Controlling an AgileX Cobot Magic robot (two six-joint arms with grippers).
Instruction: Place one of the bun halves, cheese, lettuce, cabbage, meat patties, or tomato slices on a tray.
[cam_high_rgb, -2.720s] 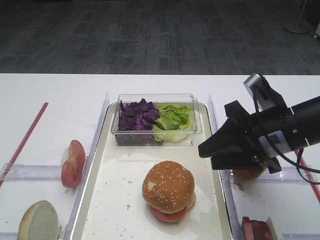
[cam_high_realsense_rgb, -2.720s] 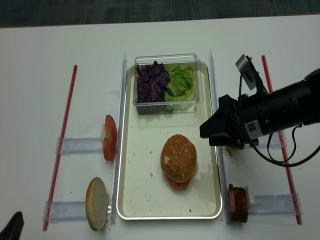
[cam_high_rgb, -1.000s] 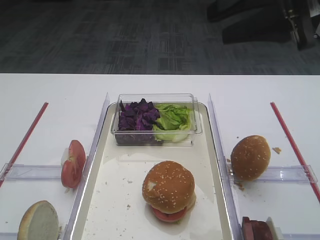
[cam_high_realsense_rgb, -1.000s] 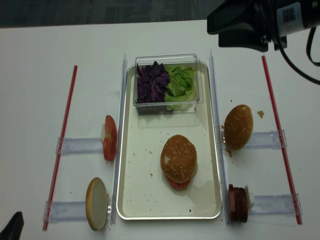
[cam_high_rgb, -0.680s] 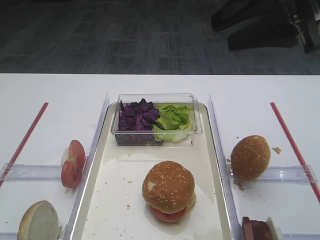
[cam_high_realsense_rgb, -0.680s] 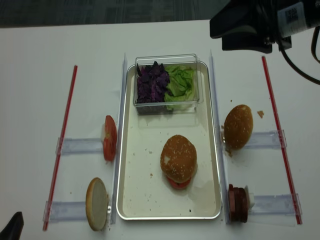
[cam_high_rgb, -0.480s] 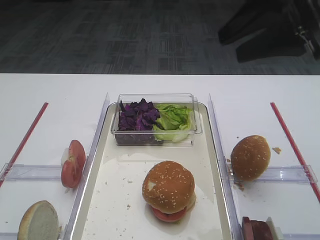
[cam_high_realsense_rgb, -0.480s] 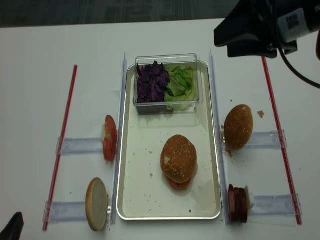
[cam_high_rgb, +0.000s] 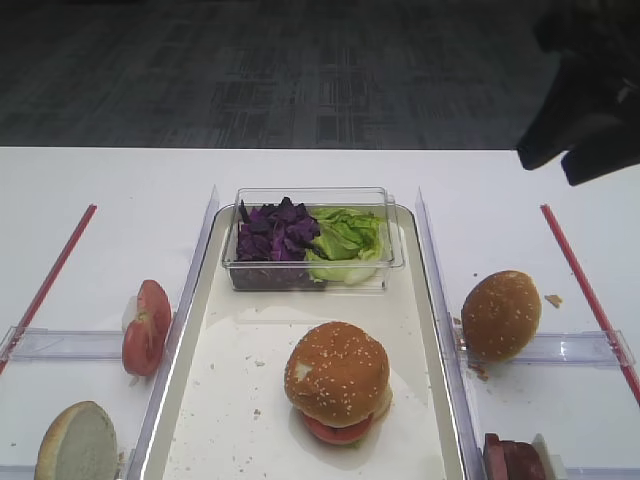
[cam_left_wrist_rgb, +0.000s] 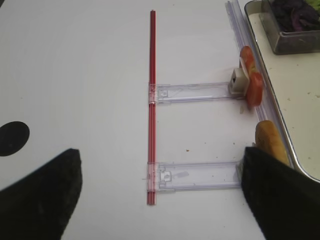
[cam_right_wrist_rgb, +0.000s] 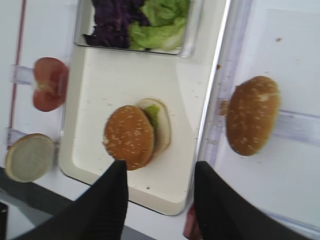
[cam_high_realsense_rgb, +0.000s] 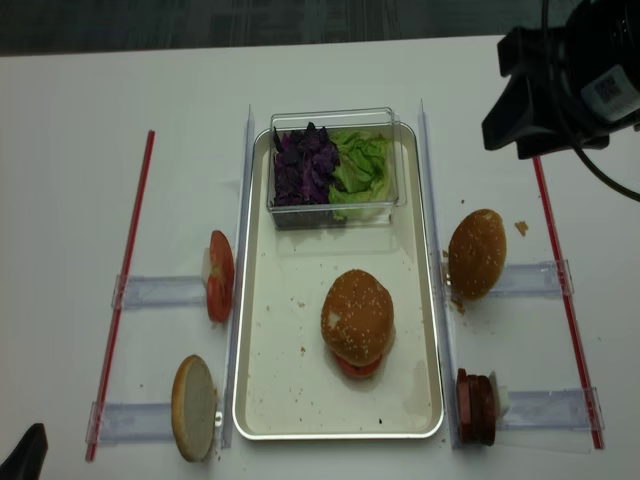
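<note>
The sesame bun half (cam_high_rgb: 337, 372) with the pale patch tops a stack on the cream tray (cam_high_rgb: 240, 400), a tomato slice (cam_high_rgb: 335, 430) showing beneath it. Purple cabbage (cam_high_rgb: 275, 232) and lettuce (cam_high_rgb: 345, 235) fill a clear box at the tray's back. More tomato slices (cam_high_rgb: 145, 325) stand left of the tray, meat patties (cam_high_realsense_rgb: 476, 405) at the front right. Cheese is out of view. My right gripper (cam_right_wrist_rgb: 160, 200) is open and empty, high over the table's back right (cam_high_realsense_rgb: 510, 135). My left gripper (cam_left_wrist_rgb: 160, 200) hangs open and empty at the front left.
A second sesame bun (cam_high_rgb: 500, 313) leans on a clear holder right of the tray. A bun half with a pale cut face (cam_high_rgb: 77, 445) stands at the front left. Red strips (cam_high_realsense_rgb: 125, 285) and clear rails (cam_high_rgb: 190, 290) run along the sides.
My right gripper has left the bun on the right holder, risen, and drifted to the back right. The stack on the tray and the left arm have not moved.
</note>
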